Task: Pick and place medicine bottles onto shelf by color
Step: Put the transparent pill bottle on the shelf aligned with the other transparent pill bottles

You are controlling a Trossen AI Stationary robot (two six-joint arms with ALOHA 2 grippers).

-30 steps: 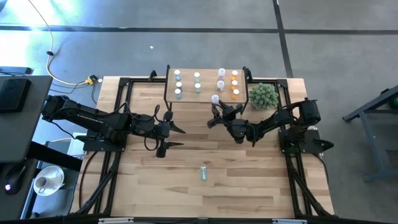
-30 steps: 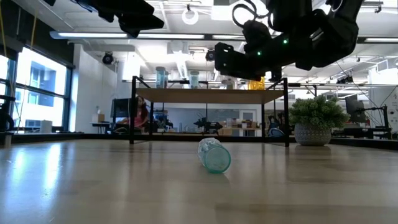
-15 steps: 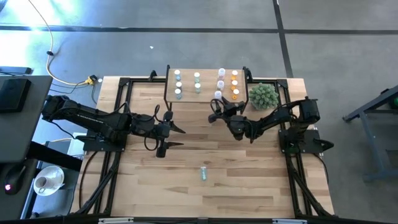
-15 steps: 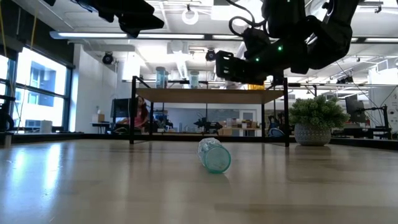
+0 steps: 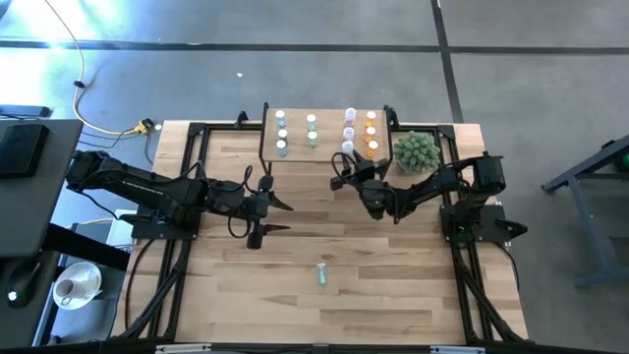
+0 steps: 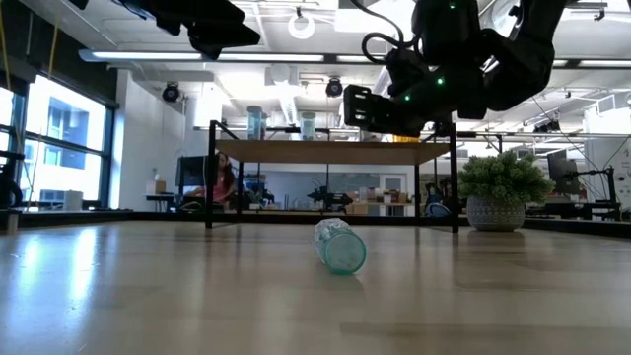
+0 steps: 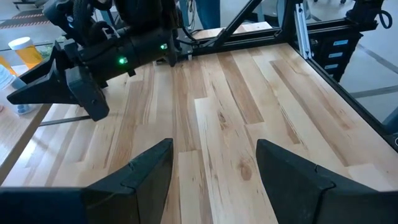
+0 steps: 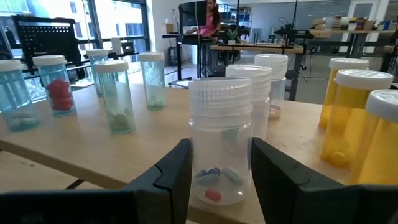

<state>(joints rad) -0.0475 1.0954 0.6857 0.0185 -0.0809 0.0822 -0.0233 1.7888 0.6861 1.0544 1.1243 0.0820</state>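
Over the shelf (image 5: 324,110), right gripper (image 8: 219,163) clasps a clear bottle (image 8: 222,148); left gripper (image 7: 214,163) gapes empty.

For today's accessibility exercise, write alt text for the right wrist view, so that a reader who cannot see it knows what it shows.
The right tool grips a clear medicine bottle with pills inside, just above the wooden shelf. On the shelf stand blue bottles, green ones, two white-capped clear bottles behind the held one, and orange ones; an office lies beyond.

Plank table (image 5: 393,285): green bottle (image 5: 321,274) lying centre-near, potted plant (image 5: 416,150) far right, shelf (image 5: 295,133) of upright bottles far centre.
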